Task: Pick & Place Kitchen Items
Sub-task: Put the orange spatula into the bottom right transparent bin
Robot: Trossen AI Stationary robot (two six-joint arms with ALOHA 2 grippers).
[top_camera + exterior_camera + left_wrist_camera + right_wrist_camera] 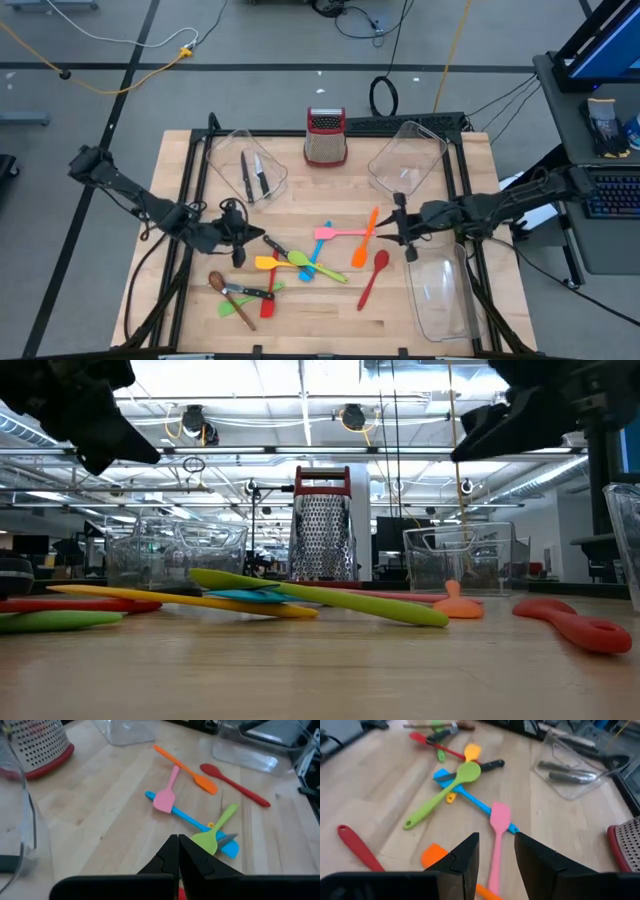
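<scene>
Left gripper [178, 851], clenched and empty, beside the green spoon [318, 267]; right gripper [496, 851], parted and empty, above the pink spatula [498, 840]. No writing legible.

A wooden bench [330, 320] is seen carrying three clear bins [408, 160], a grater [325, 137] between the two rear bins, and loose utensils: an orange spatula [364, 238], a pink spatula [335, 232], a red spoon [373, 277], a green spoon [318, 268], a brown spoon [218, 282].
</scene>
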